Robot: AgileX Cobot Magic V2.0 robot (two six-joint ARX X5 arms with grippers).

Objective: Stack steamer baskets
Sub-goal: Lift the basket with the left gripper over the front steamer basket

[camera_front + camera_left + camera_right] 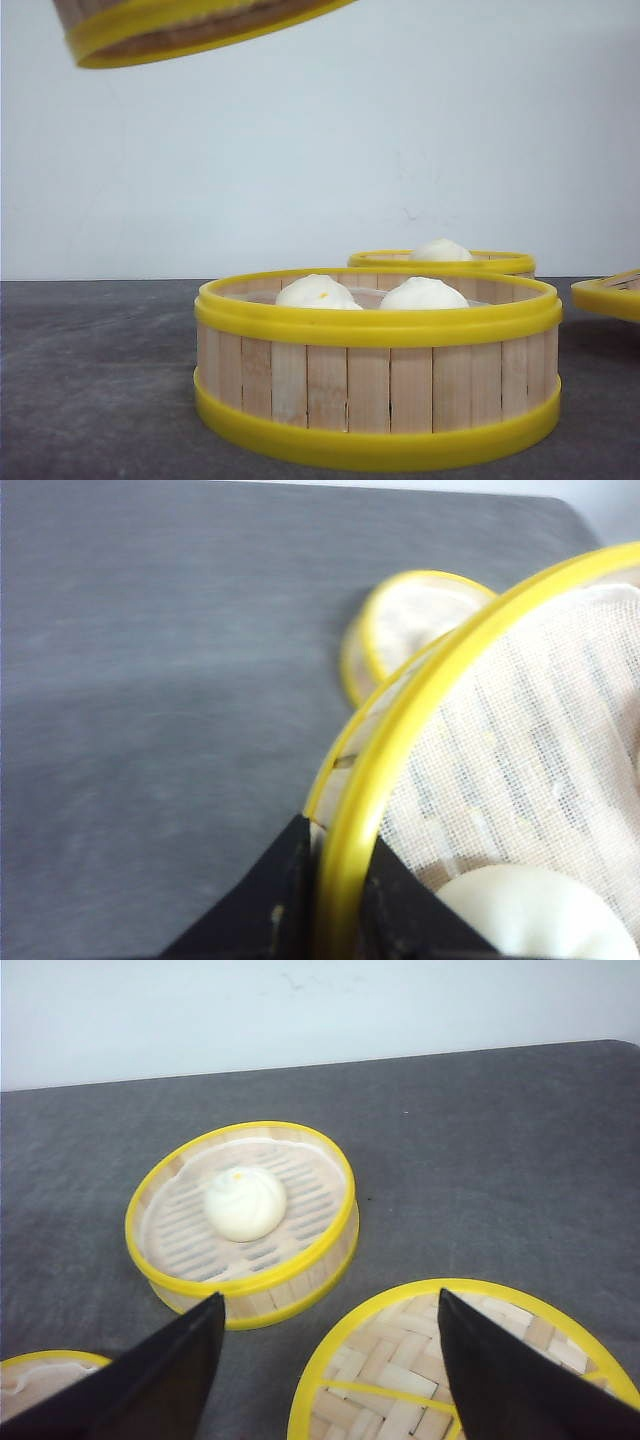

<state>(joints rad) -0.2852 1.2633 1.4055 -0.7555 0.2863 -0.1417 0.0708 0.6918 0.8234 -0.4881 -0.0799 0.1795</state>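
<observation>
Up at the top left of the front view, your raised basket (190, 28) hangs tilted in the air, well above the table (90, 380) and off to the left of the near basket (377, 365) that holds two buns (318, 292). Your left gripper (330, 900) is closed on that raised basket's yellow rim, one finger outside the wall and one inside, next to a bun (530, 912) lying on the cloth liner. So the move ahead turns on one thing: whichever basket you choose as the base, both lie below and to the right of what you carry, and you need to level the load before lowering it. Behind the near one stands the far basket (442, 262) with a single bun (245, 1203), and the right wrist view shows it ahead of your right gripper (325, 1360), whose fingers stand wide apart and hold nothing. Just under that gripper lies the woven lid (465, 1360), at the right edge of the front view
</observation>
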